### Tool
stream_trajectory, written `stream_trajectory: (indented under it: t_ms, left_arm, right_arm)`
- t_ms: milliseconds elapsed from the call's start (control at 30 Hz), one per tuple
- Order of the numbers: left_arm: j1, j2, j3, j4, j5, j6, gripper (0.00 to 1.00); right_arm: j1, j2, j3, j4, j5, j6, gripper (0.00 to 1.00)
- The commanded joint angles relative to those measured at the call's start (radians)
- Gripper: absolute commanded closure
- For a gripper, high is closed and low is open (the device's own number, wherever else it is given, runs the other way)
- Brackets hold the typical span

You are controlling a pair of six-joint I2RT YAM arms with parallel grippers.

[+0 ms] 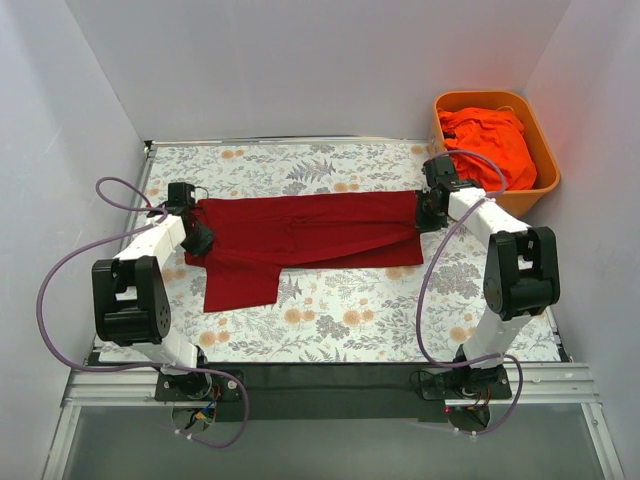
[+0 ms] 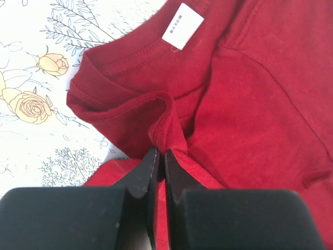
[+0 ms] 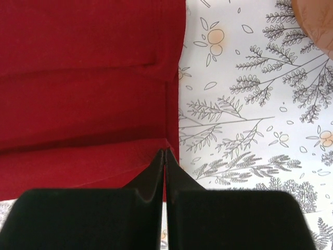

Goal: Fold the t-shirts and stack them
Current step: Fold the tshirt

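Observation:
The dark crimson t-shirt [image 1: 310, 228] lies stretched sideways across the flowered table [image 1: 360, 320], folded lengthwise, with one sleeve [image 1: 240, 285] sticking out toward the near edge. My left gripper [image 1: 200, 238] is at its collar end, shut on a pinched ridge of crimson cloth [image 2: 166, 112]; in the left wrist view that gripper [image 2: 161, 153] sits just below the neckline, near the white label [image 2: 182, 25]. At the opposite end, my right gripper [image 1: 430, 212] is shut on the folded hem corner [image 3: 174, 143], seen at the tips [image 3: 165, 152]. The orange-red t-shirt [image 1: 490, 140] lies crumpled in the tub.
An orange plastic tub [image 1: 545, 165] stands at the back right corner, just beyond the right gripper; its rim [image 3: 317, 21] shows at the top right of the right wrist view. White walls close in the table on three sides.

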Motion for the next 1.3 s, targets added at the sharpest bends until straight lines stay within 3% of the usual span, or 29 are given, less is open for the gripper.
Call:
stream_trajectory:
  t_ms: [0, 67, 133, 167, 300, 367, 400, 500, 667, 767, 967, 1267]
  left_arm:
    - [0.015, 0.008, 0.021, 0.029, -0.024, -0.015, 0.97]
    - [0.015, 0.025, 0.024, 0.041, -0.014, -0.015, 0.92]
    - [0.015, 0.031, 0.028, 0.061, 0.006, -0.002, 0.85]
    - [0.015, 0.034, 0.034, 0.072, 0.016, 0.014, 0.74]
    - [0.015, 0.031, 0.08, 0.058, 0.049, 0.063, 0.52]
    - [0.015, -0.005, 0.08, 0.04, 0.046, 0.066, 0.45]
    - [0.015, -0.03, 0.065, 0.035, 0.042, 0.065, 0.36]
    - [0.015, -0.142, 0.01, 0.006, 0.027, 0.055, 0.3]
    - [0.015, -0.335, -0.14, -0.045, 0.003, 0.049, 0.29]
    - [0.015, -0.386, -0.249, -0.054, 0.004, 0.049, 0.28]
    - [0.013, -0.395, -0.355, -0.034, 0.039, -0.038, 0.28]
    - [0.013, -0.354, -0.407, -0.01, 0.047, -0.074, 0.31]
  right_arm:
    - [-0.011, 0.036, 0.04, 0.045, 0.029, 0.007, 0.99]
    - [-0.01, 0.05, 0.038, 0.056, 0.031, 0.011, 0.96]
    - [-0.011, 0.063, 0.038, 0.067, 0.029, 0.014, 0.87]
    - [-0.01, 0.066, 0.04, 0.069, 0.028, 0.014, 0.83]
    - [-0.005, 0.029, 0.048, 0.079, 0.003, 0.005, 0.63]
    - [0.016, 0.002, 0.044, 0.088, -0.018, -0.005, 0.58]
    - [0.028, -0.031, 0.041, 0.093, -0.032, -0.015, 0.54]
    - [0.12, -0.095, 0.018, 0.125, -0.075, -0.054, 0.52]
    - [0.37, -0.158, -0.038, 0.214, -0.089, -0.143, 0.51]
    - [0.494, -0.154, -0.057, 0.317, -0.21, -0.208, 0.51]
    - [0.738, 0.004, 0.044, 0.348, -0.282, -0.369, 0.51]
    - [0.9, 0.214, 0.199, 0.345, -0.319, -0.464, 0.53]
